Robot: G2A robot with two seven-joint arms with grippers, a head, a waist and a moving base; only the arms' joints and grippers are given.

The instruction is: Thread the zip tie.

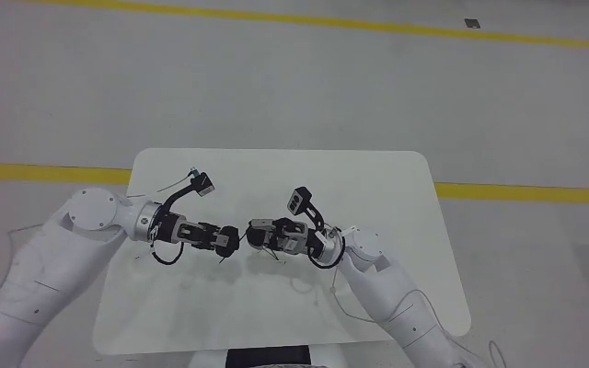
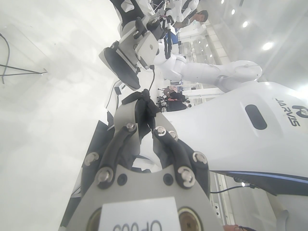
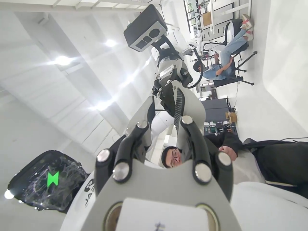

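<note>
Over the middle of the white table (image 1: 368,184) my two grippers meet tip to tip. The left gripper (image 1: 230,241) (image 2: 143,102) is shut on the thin black zip tie (image 2: 152,78), pinched between its black pads. From there the tie runs across the short gap to the right gripper (image 1: 256,235) (image 2: 138,72), which is partly open. In the top view, short black strands hang below both grippers. The right wrist view looks past the right gripper (image 3: 166,97) to the left gripper (image 3: 173,90) facing it closely.
A loose thin black strand (image 2: 21,69) lies on the table off to the side of the left gripper. The tabletop has bare room all around the grippers, and its edges are well away.
</note>
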